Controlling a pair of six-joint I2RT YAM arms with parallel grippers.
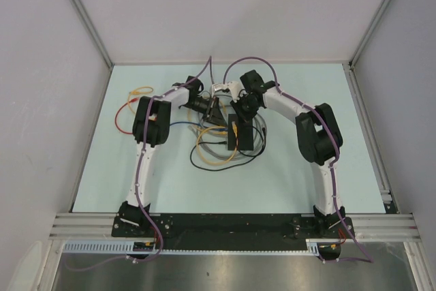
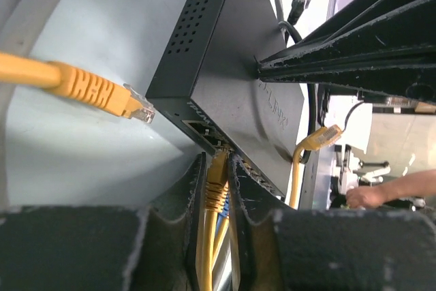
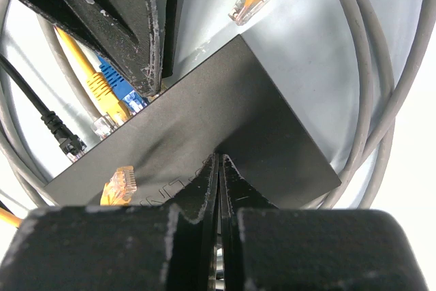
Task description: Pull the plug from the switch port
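Plain pale-grey walls (image 1: 225, 5) enclose a light blue-green table (image 1: 102, 168) with an aluminium rail (image 1: 82, 226) along its near edge.

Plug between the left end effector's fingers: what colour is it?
Yellow. The plug shows best in the left wrist view.

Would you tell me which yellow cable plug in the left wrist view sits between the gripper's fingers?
The yellow plug seated in the flat black switch box, flanked by the left gripper; the left loose plug and right loose plug sit unplugged.
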